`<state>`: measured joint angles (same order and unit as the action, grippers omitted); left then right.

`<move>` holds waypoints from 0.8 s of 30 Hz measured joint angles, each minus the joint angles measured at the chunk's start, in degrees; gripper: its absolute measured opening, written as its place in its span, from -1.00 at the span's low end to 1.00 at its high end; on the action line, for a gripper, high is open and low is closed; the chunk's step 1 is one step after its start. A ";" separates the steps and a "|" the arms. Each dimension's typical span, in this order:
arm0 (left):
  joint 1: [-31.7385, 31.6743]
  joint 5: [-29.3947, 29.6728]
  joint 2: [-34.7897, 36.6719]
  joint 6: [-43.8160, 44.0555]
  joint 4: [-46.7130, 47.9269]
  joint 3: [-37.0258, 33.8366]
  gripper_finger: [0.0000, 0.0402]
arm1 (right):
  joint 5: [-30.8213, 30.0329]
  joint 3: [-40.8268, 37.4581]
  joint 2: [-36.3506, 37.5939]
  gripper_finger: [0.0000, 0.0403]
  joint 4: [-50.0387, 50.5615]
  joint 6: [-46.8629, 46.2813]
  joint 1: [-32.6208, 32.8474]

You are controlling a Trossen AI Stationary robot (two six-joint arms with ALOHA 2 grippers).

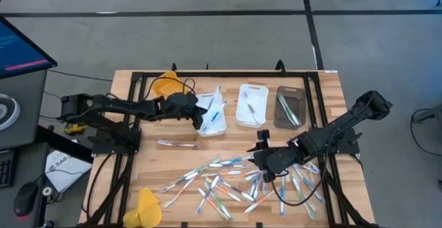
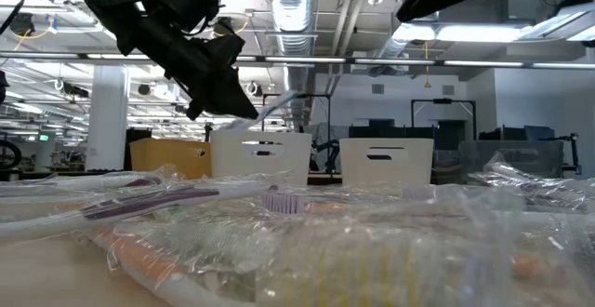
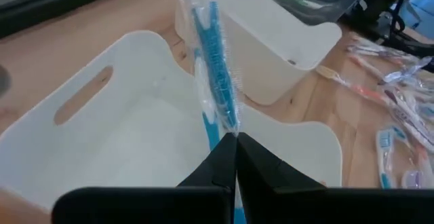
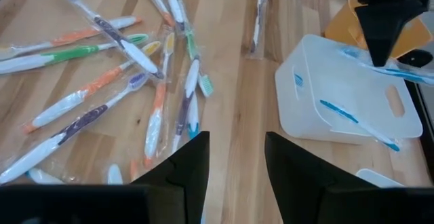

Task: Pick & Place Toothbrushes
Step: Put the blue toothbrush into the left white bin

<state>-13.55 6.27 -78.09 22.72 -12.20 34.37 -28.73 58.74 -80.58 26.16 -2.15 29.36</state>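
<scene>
Wrapped blue toothbrush [image 3: 214,61] — clear film, thin handle.

Left arm stretched out low across the table toward centre, left gripper [image 1: 202,117] at the far middle, fingers [image 3: 254,166] pinched together to a point, tilted down. Right arm reaches in diagonally from the right edge, right gripper [image 1: 261,160] well above the near-centre area, fingers [image 4: 193,163] parted with a clear gap, nothing between them.
</scene>
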 joint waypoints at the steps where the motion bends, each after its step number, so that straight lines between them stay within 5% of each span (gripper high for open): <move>1: 0.17 0.01 -0.64 0.00 -0.21 0.13 -0.99 | -0.01 0.00 0.00 -0.32 -0.01 0.00 -0.29; 24: 0.20 -2.80 -3.10 0.07 0.29 0.06 -0.99 | 0.15 0.00 0.00 -0.34 1.91 -2.43 -1.26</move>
<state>-13.34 3.47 -81.19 22.79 -11.90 34.44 -28.58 58.74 -80.58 28.08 -4.58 28.10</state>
